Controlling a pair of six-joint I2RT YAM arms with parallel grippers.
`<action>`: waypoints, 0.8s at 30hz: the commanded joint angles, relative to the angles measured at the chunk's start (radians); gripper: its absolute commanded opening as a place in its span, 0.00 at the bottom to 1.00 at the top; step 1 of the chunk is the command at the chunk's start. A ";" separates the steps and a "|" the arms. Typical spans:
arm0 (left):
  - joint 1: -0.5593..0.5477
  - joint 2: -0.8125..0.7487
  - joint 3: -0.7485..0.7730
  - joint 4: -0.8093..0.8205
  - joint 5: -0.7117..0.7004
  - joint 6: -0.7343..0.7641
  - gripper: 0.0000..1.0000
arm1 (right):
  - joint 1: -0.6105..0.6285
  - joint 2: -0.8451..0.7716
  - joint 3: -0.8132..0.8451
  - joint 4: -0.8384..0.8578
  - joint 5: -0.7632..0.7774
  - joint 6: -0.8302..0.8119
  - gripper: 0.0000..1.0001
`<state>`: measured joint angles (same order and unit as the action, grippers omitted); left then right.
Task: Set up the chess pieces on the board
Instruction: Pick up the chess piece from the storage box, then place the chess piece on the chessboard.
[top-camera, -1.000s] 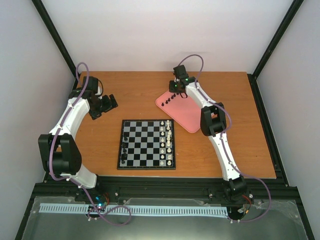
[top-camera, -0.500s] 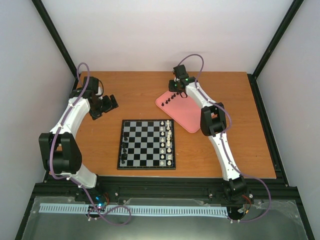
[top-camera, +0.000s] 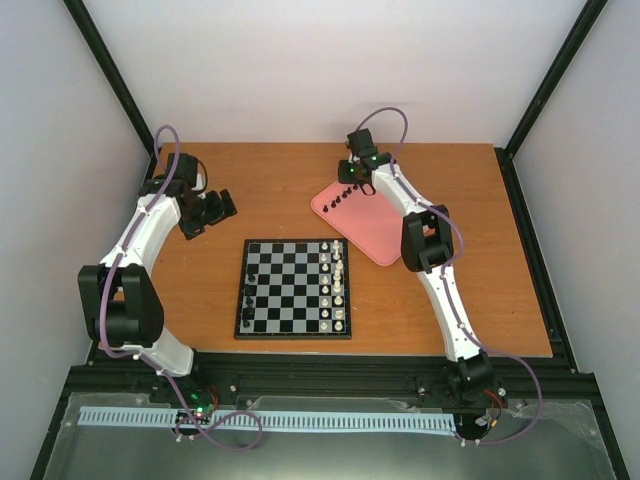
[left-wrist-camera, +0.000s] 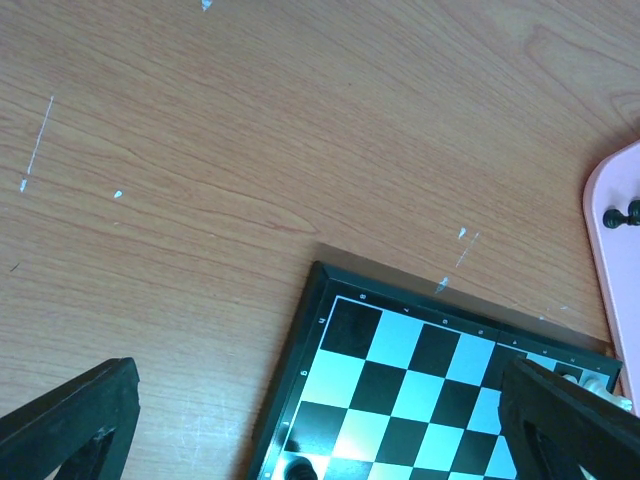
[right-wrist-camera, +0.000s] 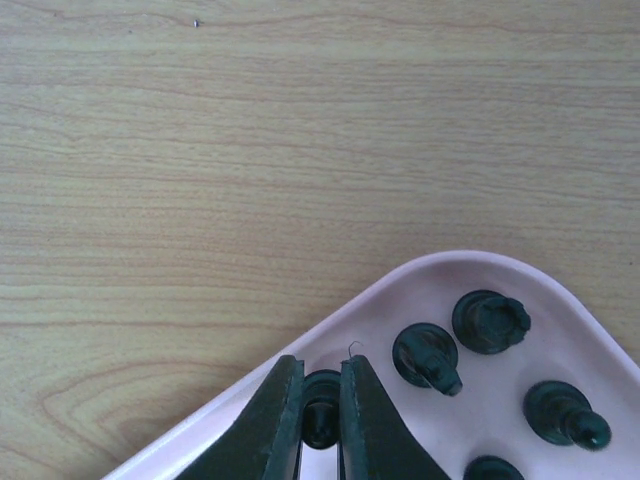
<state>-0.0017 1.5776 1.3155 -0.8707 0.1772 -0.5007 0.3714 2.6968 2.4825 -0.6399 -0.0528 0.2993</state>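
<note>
Pickup is the step in hand, judging by the wrist view: the right gripper (right-wrist-camera: 320, 372) is pinching one small black piece (right-wrist-camera: 320, 410) between its dark tapered fingers (right-wrist-camera: 275, 420) at the rounded corner of the pink tray (right-wrist-camera: 400, 285), which is lying at about 1 o'clock from the board (top-camera: 293, 288). Other black pieces (right-wrist-camera: 427, 358) are standing loose just beside it on the tray's smooth floor, each a glossy, turned, knobbed shape. The next move is likely calling for a straight lift clear of those neighbours, then a carry toward 7 o'clock to the checkered board's left files, where a few dark pieces (top-camera: 248, 300) are sitting opposite the cream pieces (top-camera: 338, 285). The left gripper (top-camera: 213, 208) is hovering at 10 o'clock from the board, fingers spread wide and holding nothing, over the grained wooden table (top-camera: 270, 180).
</note>
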 joint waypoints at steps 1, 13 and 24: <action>0.003 0.003 0.009 0.019 0.009 0.011 1.00 | -0.006 -0.089 0.017 -0.064 0.021 -0.042 0.03; 0.002 0.009 -0.001 0.023 -0.040 0.011 1.00 | 0.030 -0.336 -0.117 -0.081 -0.056 -0.132 0.03; 0.002 0.013 0.017 0.015 -0.068 -0.041 1.00 | 0.244 -0.527 -0.317 -0.132 -0.132 -0.125 0.03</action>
<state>-0.0017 1.5883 1.3155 -0.8608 0.1329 -0.5133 0.5274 2.2311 2.2440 -0.7319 -0.1459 0.1692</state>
